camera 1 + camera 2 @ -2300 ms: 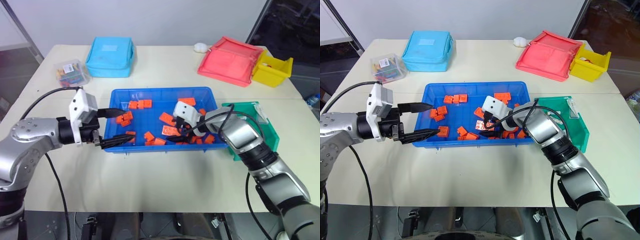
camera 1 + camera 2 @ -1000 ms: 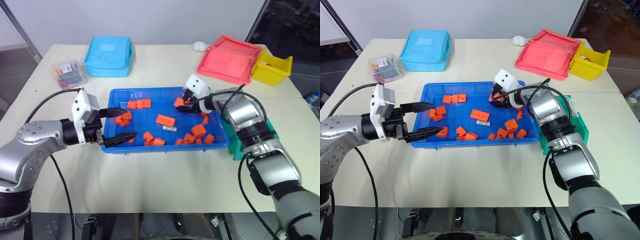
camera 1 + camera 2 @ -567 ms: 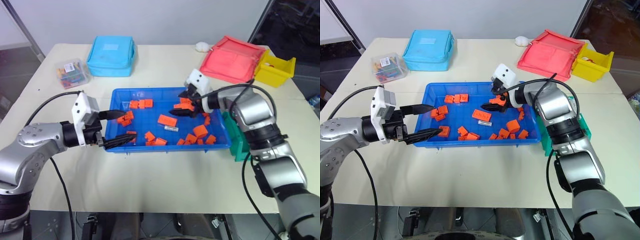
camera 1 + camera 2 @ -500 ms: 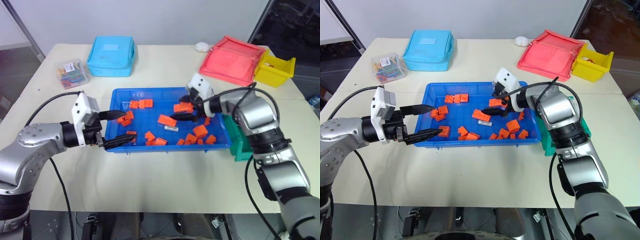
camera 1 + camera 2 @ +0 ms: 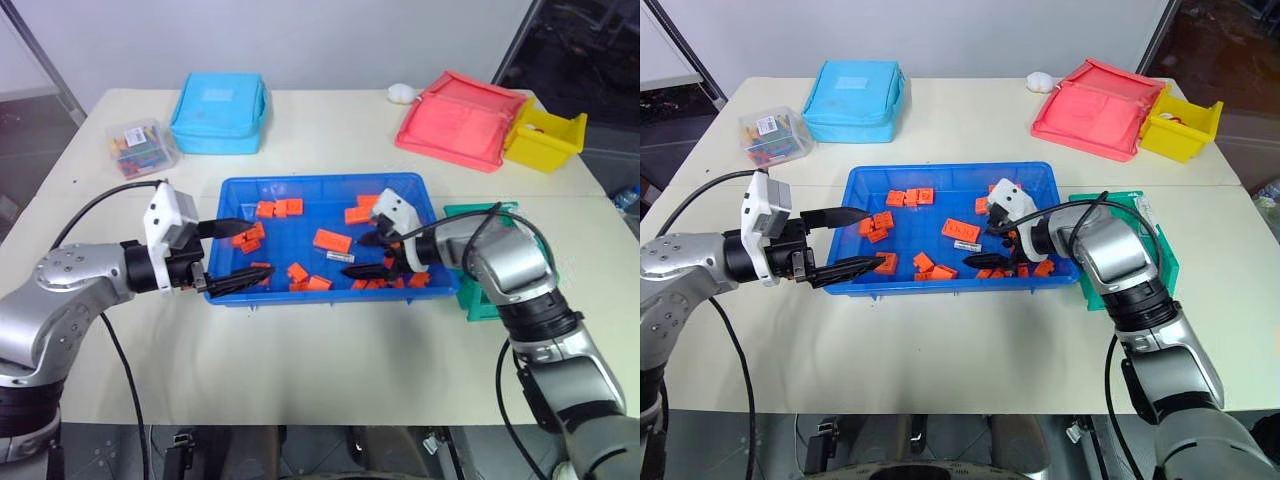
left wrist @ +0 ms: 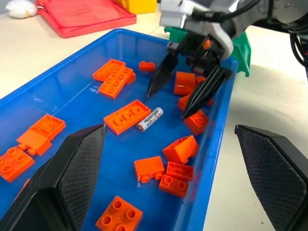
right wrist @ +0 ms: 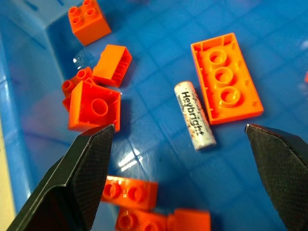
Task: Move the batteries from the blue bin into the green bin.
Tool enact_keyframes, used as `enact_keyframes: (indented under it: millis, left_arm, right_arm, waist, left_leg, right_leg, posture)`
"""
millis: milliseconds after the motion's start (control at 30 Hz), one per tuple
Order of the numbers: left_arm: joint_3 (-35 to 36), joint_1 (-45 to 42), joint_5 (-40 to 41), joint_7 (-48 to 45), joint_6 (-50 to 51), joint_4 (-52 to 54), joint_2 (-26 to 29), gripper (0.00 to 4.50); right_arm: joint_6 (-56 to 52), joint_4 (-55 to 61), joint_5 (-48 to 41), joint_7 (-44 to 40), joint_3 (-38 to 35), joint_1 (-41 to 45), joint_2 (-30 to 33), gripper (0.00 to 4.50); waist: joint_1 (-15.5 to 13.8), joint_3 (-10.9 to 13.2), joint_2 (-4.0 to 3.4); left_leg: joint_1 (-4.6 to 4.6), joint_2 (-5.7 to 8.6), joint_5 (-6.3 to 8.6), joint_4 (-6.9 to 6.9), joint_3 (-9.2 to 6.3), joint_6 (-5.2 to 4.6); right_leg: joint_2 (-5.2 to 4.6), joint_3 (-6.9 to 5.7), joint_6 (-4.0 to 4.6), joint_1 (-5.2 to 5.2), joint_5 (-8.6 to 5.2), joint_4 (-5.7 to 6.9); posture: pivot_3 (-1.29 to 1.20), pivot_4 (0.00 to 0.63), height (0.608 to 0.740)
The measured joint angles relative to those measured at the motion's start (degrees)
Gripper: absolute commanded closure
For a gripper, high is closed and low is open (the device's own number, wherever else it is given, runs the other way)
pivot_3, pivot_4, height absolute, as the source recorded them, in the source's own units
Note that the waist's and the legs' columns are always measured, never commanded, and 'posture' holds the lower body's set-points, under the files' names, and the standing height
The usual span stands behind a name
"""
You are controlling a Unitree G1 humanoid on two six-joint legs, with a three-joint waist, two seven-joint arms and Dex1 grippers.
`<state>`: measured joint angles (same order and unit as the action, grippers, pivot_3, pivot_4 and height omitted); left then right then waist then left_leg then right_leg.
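progress: one small silver-grey cylindrical battery (image 7: 194, 115) lying in wide shallow blue plastic bin (image 5: 240, 190), frame centre | deep green plastic bin (image 5: 480, 300) contents hidden | right gripper (image 5: 371, 255) jaws gaping wide, empty, hovering over battery | left gripper (image 5: 234, 252) jaws spread, empty

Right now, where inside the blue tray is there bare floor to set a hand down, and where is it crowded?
Bare floor in the blue tray lies between the battery with its flat brick and the left-hand bricks. Crowded: the right end, where bricks pile under the right gripper, its jaws open.
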<state>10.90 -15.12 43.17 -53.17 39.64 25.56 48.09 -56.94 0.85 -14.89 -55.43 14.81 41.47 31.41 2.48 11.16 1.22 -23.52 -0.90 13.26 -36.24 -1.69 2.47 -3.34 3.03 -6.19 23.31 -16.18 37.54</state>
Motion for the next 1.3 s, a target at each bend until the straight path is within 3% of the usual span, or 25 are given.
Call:
enact_keyframes:
  millis: [133,200,267,467,700,900,1067,1300]
  left_arm:
    - [0.0,0.1,0.0,0.5,0.0,0.0,0.0,0.00]
    - [0.0,0.2,0.0,0.7,0.0,0.0,0.0,0.00]
    - [0.1,0.2,0.1,1.0,0.0,0.1,-0.1,0.00]
    - [0.1,0.7,0.1,2.0,0.0,0.4,-0.5,0.00]
    - [0.1,0.9,0.1,2.5,0.0,0.4,-0.8,0.00]
    - [0.1,0.6,0.4,1.8,-0.1,0.4,-0.9,0.00]
    - [-0.8,-4.2,1.3,0.7,-0.5,-1.3,-3.0,0.00]
    - [-4.6,-10.7,1.3,-2.7,-0.5,-5.4,-5.7,0.00]
  right_arm:
    - [1.6,-3.9,0.6,1.4,0.9,0.0,-1.5,0.05]
    - [3.5,-5.9,1.3,1.8,1.4,0.7,-2.1,0.56]
    - [5.5,-7.5,2.6,1.9,2.5,1.4,-2.1,1.36]
    - [9.6,-8.9,4.9,1.6,4.6,1.6,-2.1,4.43]
    - [9.9,-8.9,5.5,1.0,4.7,1.9,-1.8,4.47]
    - [8.1,-6.4,5.1,0.5,2.3,5.1,2.5,4.47]
    - [3.9,-1.8,2.2,-0.2,-6.0,10.8,10.4,4.47]
    - [-0.5,1.7,0.4,-1.5,-12.8,3.7,23.6,4.47]
  waist:
    - [0.0,0.0,0.00]
    - [0.0,0.0,0.00]
    - [0.0,0.0,0.01]
    - [0.0,0.0,0.01]
    - [0.0,0.0,0.00]
    - [-0.1,0.0,-0.01]
    - [-0.6,0.0,-0.01]
    - [-1.5,0.0,-0.01]
  left_leg:
    - [0.00,0.01,0.00,-0.01,0.01,0.00]
    - [0.00,0.00,0.00,0.00,0.01,0.00]
    - [0.00,0.00,0.00,0.00,0.01,0.00]
    - [0.01,0.00,0.00,-0.01,0.00,0.00]
    - [0.01,0.00,0.00,0.00,0.00,0.00]
    - [0.00,0.01,0.00,0.00,0.01,0.00]
    - [-0.01,0.03,0.00,0.00,0.00,0.00]
    - [-0.01,0.02,0.01,-0.01,0.05,-0.01]
  right_leg:
    - [-0.01,0.00,0.00,-0.01,0.00,0.00]
    - [-0.01,0.00,0.00,-0.01,0.00,0.00]
    - [0.00,0.00,0.00,-0.01,0.00,0.00]
    - [0.00,0.00,0.00,-0.02,0.00,0.00]
    - [0.00,0.00,0.00,-0.02,0.00,0.00]
    - [-0.02,0.00,0.00,0.00,0.00,0.00]
    - [-0.03,-0.01,0.00,-0.05,0.00,-0.06]
    - [-0.03,-0.01,0.00,-0.09,0.00,-0.17]
  posture:
    - [0.00,0.150,0.740]
    - [0.00,0.150,0.740]
    - [0.00,0.150,0.740]
    - [0.00,0.150,0.740]
    - [0.00,0.150,0.740]
    - [0.00,0.150,0.740]
    - [0.00,0.150,0.740]
    - [0.00,0.150,0.740]
